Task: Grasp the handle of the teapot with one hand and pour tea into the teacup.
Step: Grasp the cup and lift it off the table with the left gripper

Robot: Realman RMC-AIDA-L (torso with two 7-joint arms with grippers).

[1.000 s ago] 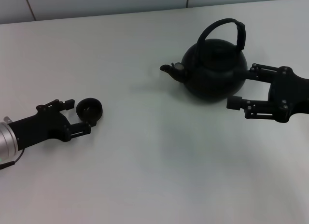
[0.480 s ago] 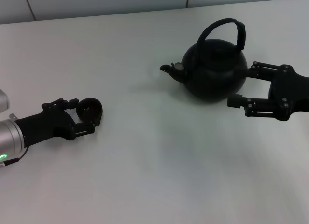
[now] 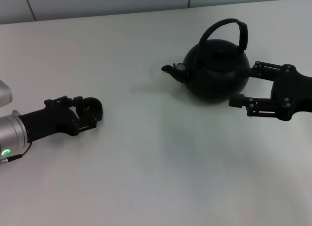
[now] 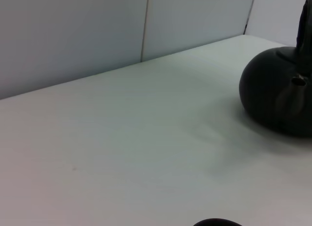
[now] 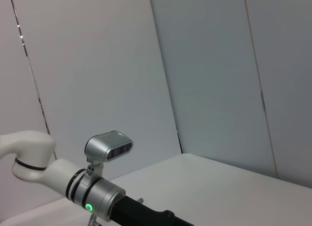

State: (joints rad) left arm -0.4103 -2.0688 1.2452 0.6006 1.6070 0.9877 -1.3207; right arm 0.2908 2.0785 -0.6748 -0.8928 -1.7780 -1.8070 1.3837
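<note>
The black teapot (image 3: 217, 72) stands at the back right of the white table, spout pointing left; it also shows in the left wrist view (image 4: 278, 97). Its arched handle (image 3: 229, 25) rises over the lid. My right gripper (image 3: 244, 84) is open beside the pot's right flank, held high, at about the handle's height. The small black teacup (image 3: 91, 109) sits at the left, and only its rim (image 4: 217, 222) shows in the left wrist view. My left gripper (image 3: 84, 112) is open with one finger on each side of the cup.
The white table (image 3: 156, 162) ends at a grey panelled wall (image 3: 97, 2) behind. The right wrist view shows only the left arm (image 5: 97, 199), the wall and part of the table.
My left gripper has slid forward along the table, so its fingers now flank the teacup. The right gripper and the teapot have hardly moved.
</note>
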